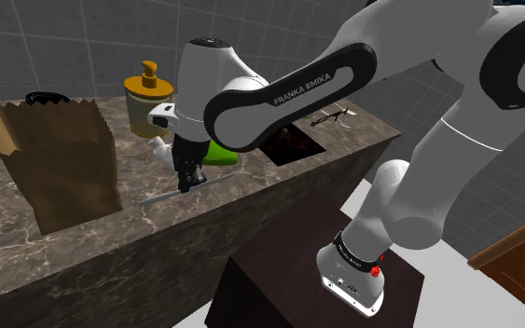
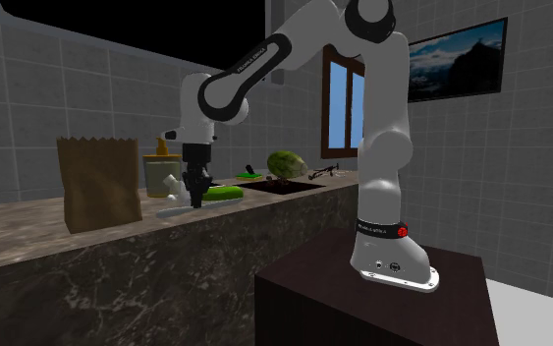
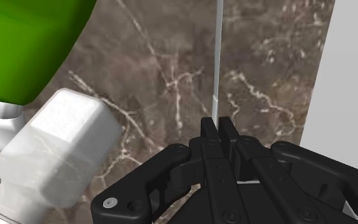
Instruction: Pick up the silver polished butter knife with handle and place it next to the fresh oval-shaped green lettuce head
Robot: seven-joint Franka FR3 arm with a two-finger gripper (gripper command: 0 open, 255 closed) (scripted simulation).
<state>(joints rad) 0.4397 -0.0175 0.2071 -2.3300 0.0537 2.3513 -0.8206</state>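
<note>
The butter knife (image 1: 162,197) (image 2: 173,210) is a thin silver strip lying along the brown marble counter (image 1: 111,242), near its front edge. My gripper (image 1: 187,183) (image 2: 195,201) points straight down with its fingers shut on the knife. In the wrist view the gripper (image 3: 219,124) clasps the knife (image 3: 217,57) edge-on, and the blade runs away from the fingers. I cannot tell whether the knife rests on the counter or hangs just above it. The lettuce head (image 2: 286,163), oval and olive green, sits farther along the counter beyond the flat black cooktop.
A bright green bottle (image 3: 25,44) (image 2: 222,193) with a white cap (image 3: 56,146) lies beside the gripper. A brown paper bag (image 1: 60,168) stands to the left and a yellow soap dispenser (image 1: 148,98) behind. A flat black cooktop lies nearby, with a small dark utensil (image 1: 330,116) past it.
</note>
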